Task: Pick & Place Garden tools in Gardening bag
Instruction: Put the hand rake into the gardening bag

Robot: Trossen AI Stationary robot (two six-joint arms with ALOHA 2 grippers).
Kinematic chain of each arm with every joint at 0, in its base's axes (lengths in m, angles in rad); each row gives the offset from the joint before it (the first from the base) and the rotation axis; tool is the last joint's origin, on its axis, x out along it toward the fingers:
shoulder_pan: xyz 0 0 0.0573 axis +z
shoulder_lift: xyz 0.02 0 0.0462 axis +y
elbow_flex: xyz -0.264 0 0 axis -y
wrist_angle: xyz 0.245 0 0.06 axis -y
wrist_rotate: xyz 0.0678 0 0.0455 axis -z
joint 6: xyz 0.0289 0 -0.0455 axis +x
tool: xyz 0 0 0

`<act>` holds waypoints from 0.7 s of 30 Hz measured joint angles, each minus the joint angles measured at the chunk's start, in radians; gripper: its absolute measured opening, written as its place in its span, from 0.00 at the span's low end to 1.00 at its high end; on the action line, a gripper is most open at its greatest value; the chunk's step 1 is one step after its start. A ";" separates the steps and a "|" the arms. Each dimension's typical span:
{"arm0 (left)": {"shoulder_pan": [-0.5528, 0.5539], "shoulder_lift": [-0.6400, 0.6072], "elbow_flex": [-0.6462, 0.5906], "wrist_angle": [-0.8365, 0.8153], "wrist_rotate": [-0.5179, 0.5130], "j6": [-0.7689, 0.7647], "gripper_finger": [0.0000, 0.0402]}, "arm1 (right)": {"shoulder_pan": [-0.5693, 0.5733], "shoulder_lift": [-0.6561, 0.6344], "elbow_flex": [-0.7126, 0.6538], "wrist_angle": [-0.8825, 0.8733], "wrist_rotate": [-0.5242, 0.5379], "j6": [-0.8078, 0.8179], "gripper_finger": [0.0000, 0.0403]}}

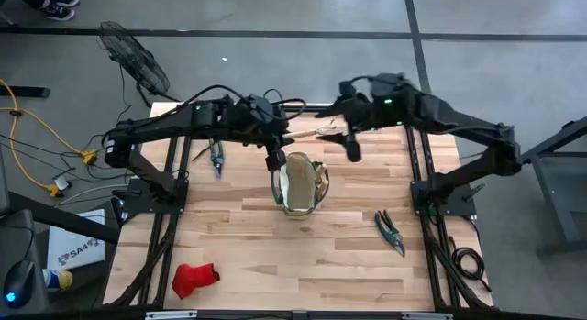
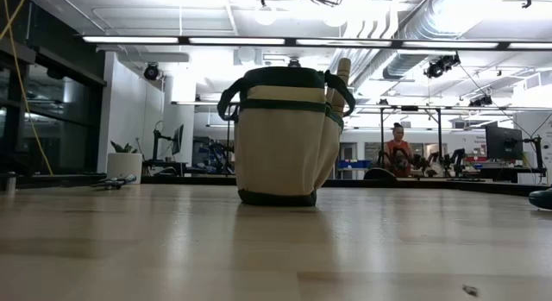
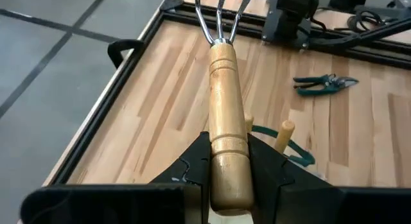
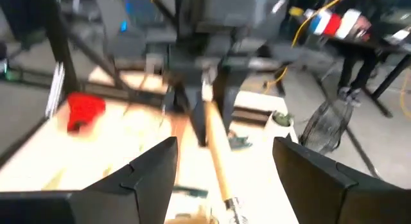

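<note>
The tan gardening bag [image 1: 301, 184] with green trim stands upright on its base at mid-table, and a wood handle [image 2: 341, 72] sticks out of its top. My left gripper [image 1: 282, 138] hovers above the bag's far side, shut on a wood-handled metal fork [image 3: 221, 89]. The fork's tines [image 3: 218, 18] point toward the table's right. My right gripper [image 1: 351, 148] hangs open just beyond the tines, holding nothing. On the table lie two pairs of pruning shears [image 1: 216, 160] [image 1: 390, 230] and a red glove [image 1: 194, 279]. My left gripper pinches the butt end of the fork's wood handle [image 3: 228, 176] between its two fingers, one on each side. The handle runs on straight out from between the fingers, along them. The fingers slant downward toward the table's right. The fork is lifted clear, above the bag [image 3: 292, 153].
Black frame rails [image 1: 417, 164] edge the table on left and right. A fan [image 1: 138, 59] and cables lie on the floor beyond the far-left corner. Bare wood lies between the bag and the near edge. A person [image 2: 398, 150] sits far off in the room.
</note>
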 joint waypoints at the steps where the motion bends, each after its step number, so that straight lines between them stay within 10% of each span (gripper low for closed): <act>1: 0.000 0.010 0.012 -0.004 0.000 0.002 0.14 | 0.005 0.019 0.005 -0.006 0.002 -0.009 0.61; 21: -0.001 0.044 0.042 -0.108 0.050 -0.001 0.14 | 0.045 0.174 0.008 -0.050 0.148 -0.104 0.61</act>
